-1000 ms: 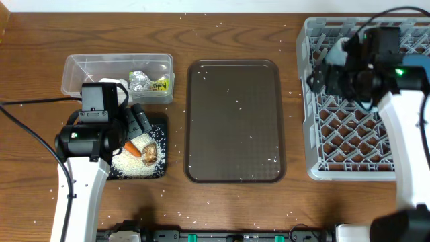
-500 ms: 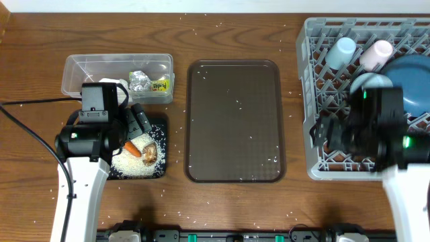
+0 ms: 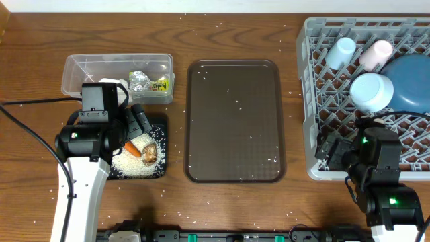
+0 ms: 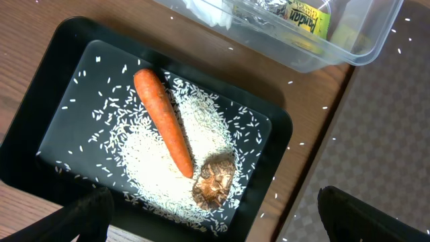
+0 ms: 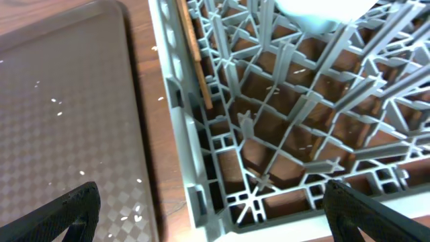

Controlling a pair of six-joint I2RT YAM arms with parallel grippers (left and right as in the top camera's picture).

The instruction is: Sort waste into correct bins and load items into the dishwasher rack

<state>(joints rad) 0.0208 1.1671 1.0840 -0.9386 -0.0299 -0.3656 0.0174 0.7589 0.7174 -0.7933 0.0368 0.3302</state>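
Observation:
The black tray bin (image 4: 62,42) holds an orange carrot (image 4: 164,122), a brown food lump (image 4: 215,183) and loose white rice (image 4: 158,171). My left gripper (image 4: 211,218) hangs open just above its near edge, holding nothing (image 3: 139,129). Behind it, the clear tub (image 3: 80,72) contains the foil ball (image 3: 140,80), the green-yellow packet (image 3: 160,85) and the napkin (image 4: 208,10). In the grey dishwasher rack (image 3: 316,101) stand the light-blue cup (image 3: 340,52), the pink cup (image 3: 378,52), the bowl (image 3: 371,91) and the dark-blue plate (image 3: 411,84). Chopsticks (image 5: 195,57) lie along its left wall. My right gripper (image 3: 329,150) is open and empty over the rack's front-left corner (image 5: 208,212).
A large brown serving tray (image 3: 233,121) lies between the bins and the rack, with stray rice grains on it and on the wooden table (image 3: 235,27). A black cable (image 3: 27,128) runs from the left arm.
My right arm has drawn back from the rack's far part to its near-left corner, uncovering the cups, bowl and plate. The left arm has not moved.

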